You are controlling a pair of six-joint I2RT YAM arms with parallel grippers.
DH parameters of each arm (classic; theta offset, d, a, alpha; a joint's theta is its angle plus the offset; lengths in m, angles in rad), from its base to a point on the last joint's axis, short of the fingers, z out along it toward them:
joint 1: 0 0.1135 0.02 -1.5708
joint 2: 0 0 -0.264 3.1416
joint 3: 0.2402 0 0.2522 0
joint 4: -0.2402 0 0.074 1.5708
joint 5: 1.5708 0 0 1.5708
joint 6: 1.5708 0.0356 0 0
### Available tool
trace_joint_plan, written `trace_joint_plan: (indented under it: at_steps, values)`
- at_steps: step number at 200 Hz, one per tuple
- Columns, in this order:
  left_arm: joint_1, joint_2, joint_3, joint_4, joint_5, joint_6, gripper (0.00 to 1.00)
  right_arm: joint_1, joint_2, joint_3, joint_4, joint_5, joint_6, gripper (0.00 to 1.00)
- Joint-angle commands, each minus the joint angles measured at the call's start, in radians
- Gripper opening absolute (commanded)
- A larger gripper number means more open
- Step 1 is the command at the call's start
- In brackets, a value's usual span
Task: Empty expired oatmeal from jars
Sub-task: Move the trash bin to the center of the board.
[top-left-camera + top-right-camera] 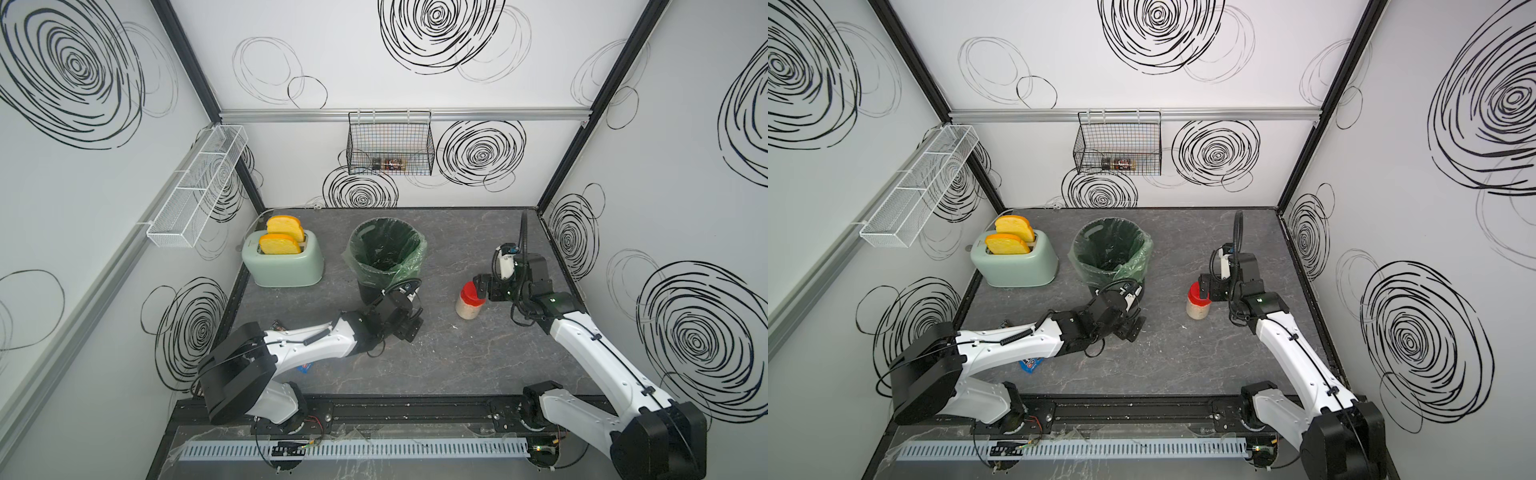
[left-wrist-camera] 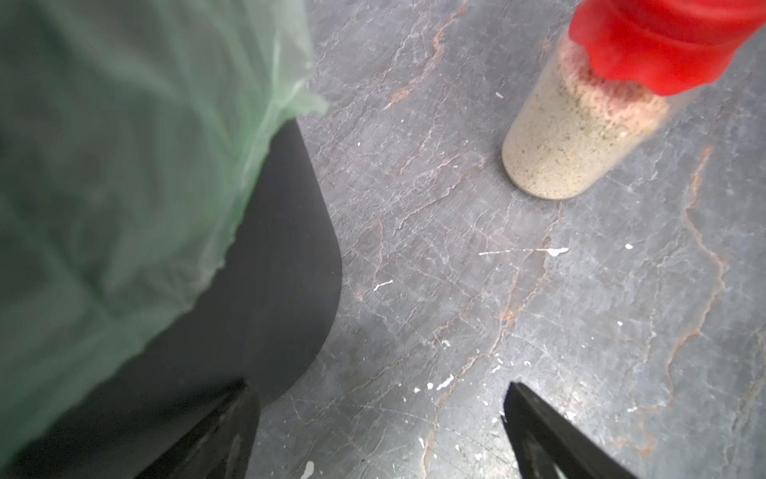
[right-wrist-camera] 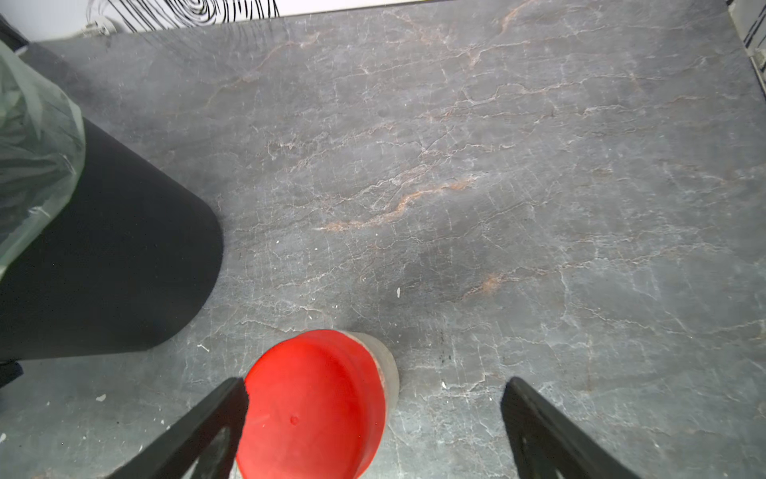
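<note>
Overhead and wrist views, read from left to right.

A white mesh shelf (image 1: 195,191) hangs on the left wall. Below it, a pale green toaster (image 1: 286,266) stands at the rear left of the grey worktop (image 1: 457,365) and carries two yellow bread slices (image 1: 284,228) upright in its slots.

The left arm (image 1: 307,340) reaches across the worktop, above a small blue packet (image 1: 1030,365), and its wrist stands just in front of the bin (image 1: 368,291). The left jaws point down at the worktop beside the bin's base. In the left wrist view they are spread wide, with only bare worktop and pale flecks (image 2: 551,251) between the fingertips (image 2: 232,414). They hold nothing.

The bin is black, open-topped and lined with a green bag (image 1: 417,257) folded over its rim. On the rear wall above it hangs a black wire basket (image 1: 390,143) containing a small dark jar.

The jar (image 1: 468,311) stands upright on the worktop to the right of the bin and apart from it, in both top views (image 1: 1198,311). Its red lid (image 1: 471,293) is on. Oatmeal (image 2: 572,141) fills it almost to the lid.

The right arm (image 1: 590,345) reaches in from the right, with its wrist at the jar. The right jaws are spread wide at lid height. In the right wrist view the lid (image 3: 311,406) lies between them, close against one jaw and well clear of the other. Contact with the near jaw cannot be confirmed, and nothing is gripped.
</note>
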Motion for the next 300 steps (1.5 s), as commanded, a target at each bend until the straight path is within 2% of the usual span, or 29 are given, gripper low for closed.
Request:
trace_joint_plan:
  at_steps: [1, 27, 44, 66, 106, 129, 155, 185, 250, 300]
  values:
    - [-0.083, -0.019, 0.053, 0.024, -0.048, 0.028, 0.96, 0.044, 0.03, 0.066, -0.106, 0.047, -0.037, 0.98]
    - [-0.218, -0.033, 0.08, 0.014, -0.157, -0.032, 0.96, 0.087, 0.071, 0.119, -0.171, 0.094, -0.052, 0.98]
    - [-0.299, -0.045, 0.066, 0.068, -0.249, -0.045, 0.96, 0.107, 0.104, 0.147, -0.21, 0.104, -0.064, 0.98]
    - [-0.372, -0.062, -0.024, 0.313, -0.282, -0.006, 0.96, 0.128, 0.148, 0.182, -0.259, 0.119, -0.074, 0.98]
    - [-0.36, -0.022, -0.24, 0.917, -0.108, 0.113, 0.96, 0.131, 0.189, 0.237, -0.332, 0.129, -0.063, 0.98]
    - [-0.347, 0.078, -0.235, 1.041, -0.05, 0.179, 0.96, 0.119, 0.179, 0.229, -0.326, 0.11, -0.032, 0.98]
    - [-0.343, 0.22, -0.218, 1.191, -0.041, 0.218, 0.96, 0.092, 0.173, 0.237, -0.332, 0.085, -0.031, 0.98]
    - [-0.327, 0.356, -0.144, 1.232, -0.034, 0.184, 0.96, 0.059, 0.16, 0.242, -0.336, 0.062, -0.03, 0.98]
    - [-0.271, 0.525, 0.045, 1.118, 0.015, 0.074, 0.96, 0.016, 0.15, 0.231, -0.319, 0.034, -0.022, 0.98]
    - [-0.252, 0.588, 0.099, 1.104, -0.032, 0.019, 0.96, -0.004, 0.141, 0.229, -0.319, 0.017, -0.02, 0.98]
